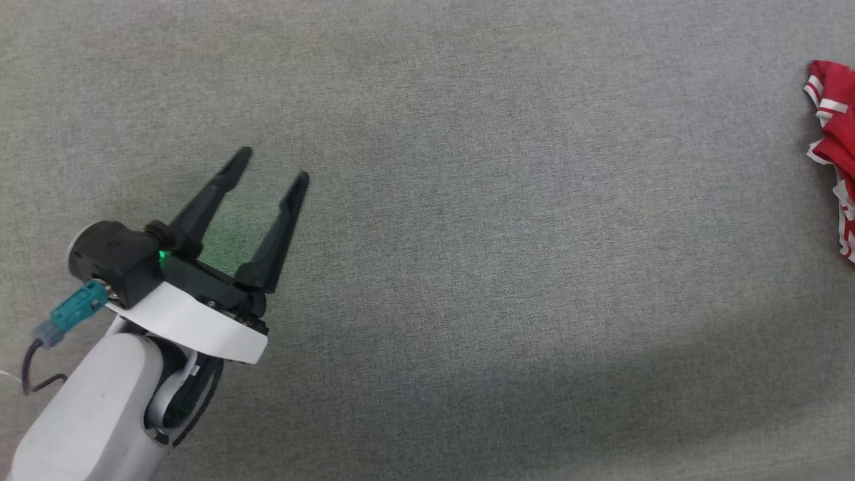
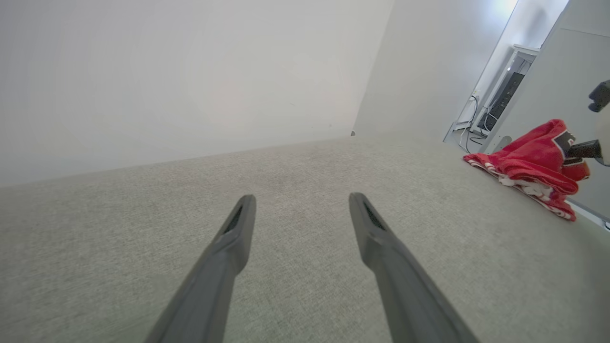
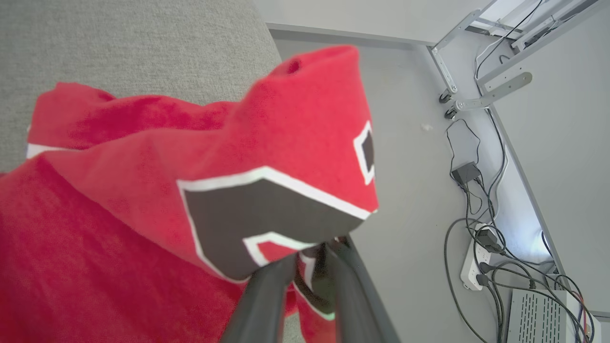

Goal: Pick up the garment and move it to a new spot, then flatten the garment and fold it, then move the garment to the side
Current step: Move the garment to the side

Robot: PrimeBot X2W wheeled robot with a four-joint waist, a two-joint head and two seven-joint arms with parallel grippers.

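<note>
The garment (image 1: 835, 127) is a crumpled red shirt with white striped trim, lying at the far right edge of the grey table (image 1: 467, 267). In the left wrist view the garment (image 2: 524, 162) rises to a peak at its right end, where a dark finger (image 2: 582, 149) of my right gripper meets it. In the right wrist view the red cloth (image 3: 143, 190) with black white-edged lettering drapes over my right gripper (image 3: 314, 252), whose jaws stand close together with fabric pinched between them. My left gripper (image 1: 272, 166) hovers open and empty over the table's left part, far from the shirt (image 2: 301, 199).
The table's edge runs just beside the garment. Below it lies the floor with tangled cables, a white power strip (image 3: 469, 271), a grey box (image 3: 543, 314) and metal desk legs (image 3: 491, 93). A pale wall (image 2: 190, 85) stands behind the table.
</note>
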